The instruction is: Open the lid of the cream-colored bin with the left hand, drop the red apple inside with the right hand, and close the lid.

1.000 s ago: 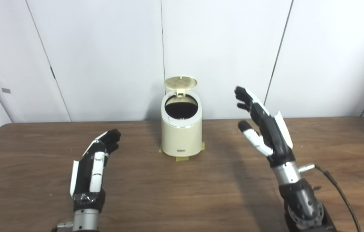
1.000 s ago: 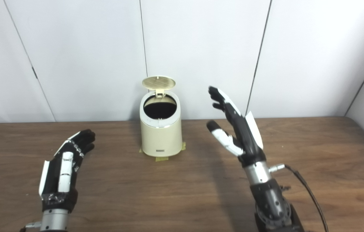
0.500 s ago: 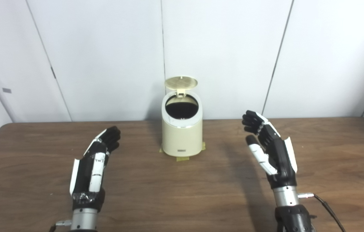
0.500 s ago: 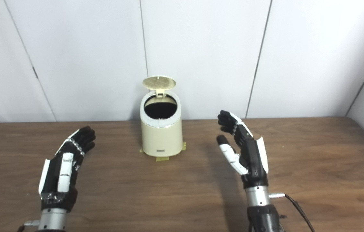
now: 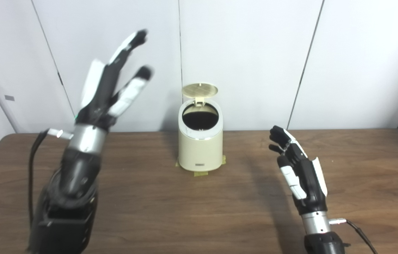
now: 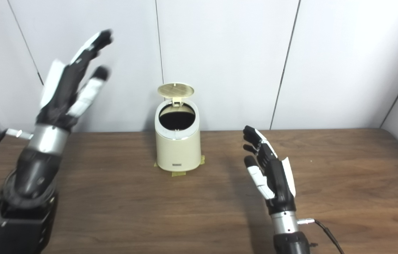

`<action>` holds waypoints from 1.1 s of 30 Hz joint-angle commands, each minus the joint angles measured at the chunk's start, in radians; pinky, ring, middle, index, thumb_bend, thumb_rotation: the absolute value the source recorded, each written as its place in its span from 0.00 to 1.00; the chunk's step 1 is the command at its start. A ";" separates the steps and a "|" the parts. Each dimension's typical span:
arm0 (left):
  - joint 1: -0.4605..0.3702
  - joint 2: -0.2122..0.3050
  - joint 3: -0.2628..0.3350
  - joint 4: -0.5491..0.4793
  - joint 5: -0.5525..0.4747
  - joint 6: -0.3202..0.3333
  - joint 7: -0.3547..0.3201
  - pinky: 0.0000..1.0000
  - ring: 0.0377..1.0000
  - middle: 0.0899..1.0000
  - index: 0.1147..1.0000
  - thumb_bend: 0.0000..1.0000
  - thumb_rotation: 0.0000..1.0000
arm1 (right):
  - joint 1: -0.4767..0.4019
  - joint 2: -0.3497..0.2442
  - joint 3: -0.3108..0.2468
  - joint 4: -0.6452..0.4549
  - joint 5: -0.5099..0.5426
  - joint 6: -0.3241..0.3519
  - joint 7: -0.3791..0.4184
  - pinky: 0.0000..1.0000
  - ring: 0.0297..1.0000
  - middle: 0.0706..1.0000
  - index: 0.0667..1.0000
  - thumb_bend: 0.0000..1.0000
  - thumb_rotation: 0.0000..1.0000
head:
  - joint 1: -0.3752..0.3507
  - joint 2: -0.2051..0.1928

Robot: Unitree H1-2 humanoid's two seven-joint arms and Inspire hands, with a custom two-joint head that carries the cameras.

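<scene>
One cream bin (image 5: 200, 144) with its lid (image 5: 200, 90) flipped up, and two empty robot hands.
The bin stands at the back middle of the wooden table (image 5: 199, 211). The left hand (image 5: 109, 88) is raised high, fingers spread wide, touching nothing. The right hand (image 6: 271, 173) hovers low, open, empty. Both views show the same things; the apple appears in neither.

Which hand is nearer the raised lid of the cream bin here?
Left, likely. The left hand is raised, open, left of the lid and above it. The right hand sits low over the table, right of the bin.
</scene>
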 commanded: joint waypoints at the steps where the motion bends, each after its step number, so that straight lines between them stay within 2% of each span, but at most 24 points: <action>1: -0.098 0.015 -0.024 -0.012 0.067 0.050 -0.029 0.97 0.98 0.96 0.95 0.84 1.00 | -0.024 -0.001 -0.002 -0.032 0.002 -0.008 0.001 0.80 0.86 0.85 0.85 0.43 0.80 | 0.000 0.001; 6: -0.221 0.022 -0.132 0.017 0.261 0.166 -0.130 1.00 1.00 0.95 0.93 0.90 0.99 | -0.021 0.001 -0.002 -0.034 -0.007 -0.003 -0.001 0.79 0.85 0.85 0.85 0.42 0.81 | -0.004 -0.001; 11: -0.293 0.008 -0.196 0.083 0.395 0.175 -0.233 1.00 1.00 0.94 0.92 0.91 0.99 | -0.020 0.001 0.000 -0.040 -0.013 0.002 0.002 0.80 0.85 0.85 0.85 0.41 0.81 | -0.003 -0.004; 14: -0.331 0.004 -0.230 0.135 0.488 0.175 -0.303 1.00 1.00 0.92 0.91 0.97 0.98 | -0.020 0.000 -0.001 -0.037 -0.013 0.001 0.001 0.80 0.85 0.85 0.86 0.42 0.82 | -0.003 -0.007; 18: -0.361 0.006 -0.276 0.197 0.589 0.171 -0.332 1.00 1.00 0.89 0.88 0.98 0.92 | -0.017 -0.001 0.000 -0.037 -0.019 0.006 0.001 0.79 0.85 0.85 0.86 0.43 0.82 | -0.002 -0.010; 23: -0.384 -0.009 -0.291 0.263 0.636 0.170 -0.361 1.00 1.00 0.88 0.87 1.00 0.90 | -0.015 -0.001 0.002 -0.037 -0.016 0.005 0.006 0.80 0.86 0.86 0.86 0.43 0.82 | 0.001 -0.013; 33: -0.387 -0.014 -0.324 0.320 0.693 0.161 -0.414 1.00 1.00 0.85 0.82 1.00 1.00 | -0.017 0.007 0.005 -0.030 -0.019 -0.001 0.008 0.78 0.85 0.86 0.86 0.39 0.80 | 0.001 -0.016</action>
